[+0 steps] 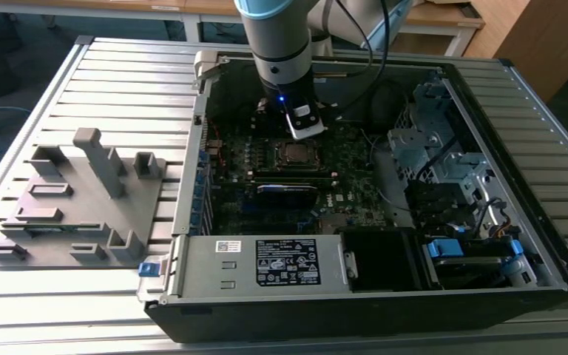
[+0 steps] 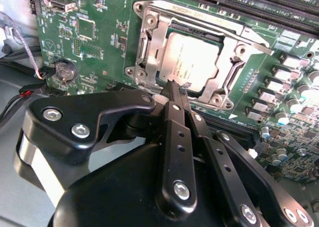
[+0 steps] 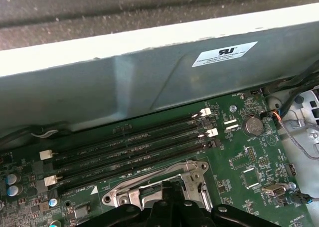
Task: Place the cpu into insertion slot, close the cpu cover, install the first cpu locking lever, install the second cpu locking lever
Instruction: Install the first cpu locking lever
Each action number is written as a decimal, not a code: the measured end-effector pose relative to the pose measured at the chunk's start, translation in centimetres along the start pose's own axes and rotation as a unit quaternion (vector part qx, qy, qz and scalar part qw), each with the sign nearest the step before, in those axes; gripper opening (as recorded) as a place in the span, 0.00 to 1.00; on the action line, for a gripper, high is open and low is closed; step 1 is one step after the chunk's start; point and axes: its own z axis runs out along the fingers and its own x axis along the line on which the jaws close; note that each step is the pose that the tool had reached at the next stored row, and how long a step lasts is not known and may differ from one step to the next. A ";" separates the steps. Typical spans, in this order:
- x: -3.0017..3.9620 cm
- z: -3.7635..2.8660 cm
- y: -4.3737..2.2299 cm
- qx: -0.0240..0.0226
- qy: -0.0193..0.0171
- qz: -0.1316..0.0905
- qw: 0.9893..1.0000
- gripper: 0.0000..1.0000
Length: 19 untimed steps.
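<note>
Gripper [image 2: 172,90] fingers pinched together, empty, at the cpu cover [image 2: 227,62] edge. Cpu [image 2: 192,57] sat seated; we judged slow, square pressing best.

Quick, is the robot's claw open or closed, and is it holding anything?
Gripper: closed, fingertips pinched together with nothing between them, right at the edge of the cpu cover, which lies over the cpu.
</note>
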 end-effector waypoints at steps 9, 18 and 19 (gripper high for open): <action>0.00 0.00 0.00 0.004 -0.001 -0.001 1.000 0.10; 0.00 0.00 0.00 0.011 -0.003 -0.003 1.000 0.10; 0.00 0.00 0.00 0.013 -0.004 -0.003 1.000 0.10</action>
